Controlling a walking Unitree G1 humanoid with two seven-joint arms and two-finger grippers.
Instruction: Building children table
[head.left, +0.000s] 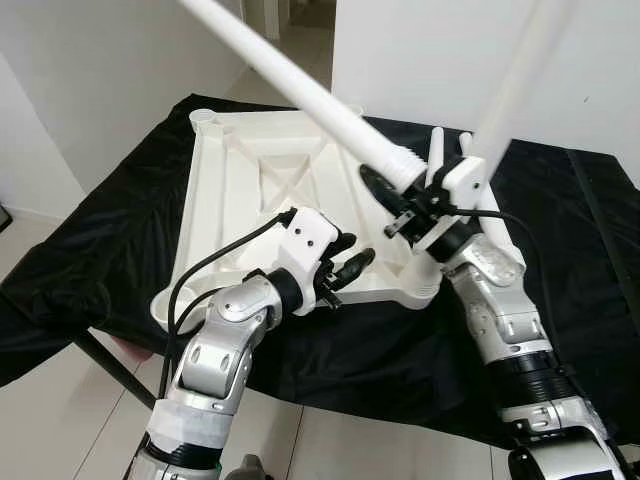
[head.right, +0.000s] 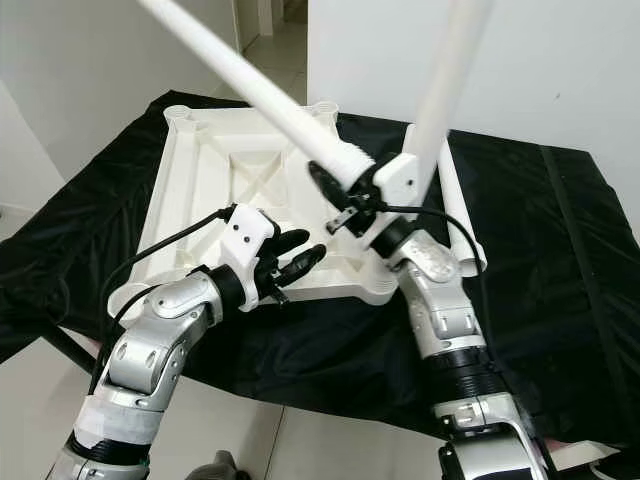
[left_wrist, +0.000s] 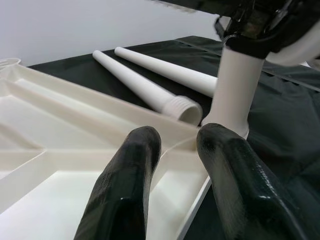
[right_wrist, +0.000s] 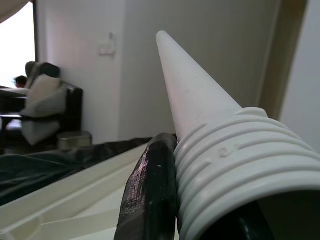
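Observation:
A white plastic table top (head.left: 240, 170) lies upside down on a black cloth. One white leg (head.left: 520, 70) stands upright in its near right corner socket. My right gripper (head.left: 405, 215) is shut on the threaded end of a second leg (head.left: 300, 85), held slanting up and to the left above the table top. In the right wrist view the ribbed thread (right_wrist: 235, 165) presses against a black finger (right_wrist: 150, 195). My left gripper (head.left: 352, 258) hovers open and empty over the table top's front edge, its fingers (left_wrist: 125, 190) pointing toward the standing leg (left_wrist: 232, 95).
Two more white legs (left_wrist: 145, 87) lie side by side on the black cloth (head.left: 560, 220) right of the table top. The cloth-covered table ends close in front of me, with pale floor (head.left: 60, 410) below. White walls and a doorway stand behind. A dark armchair (right_wrist: 45, 110) sits far off.

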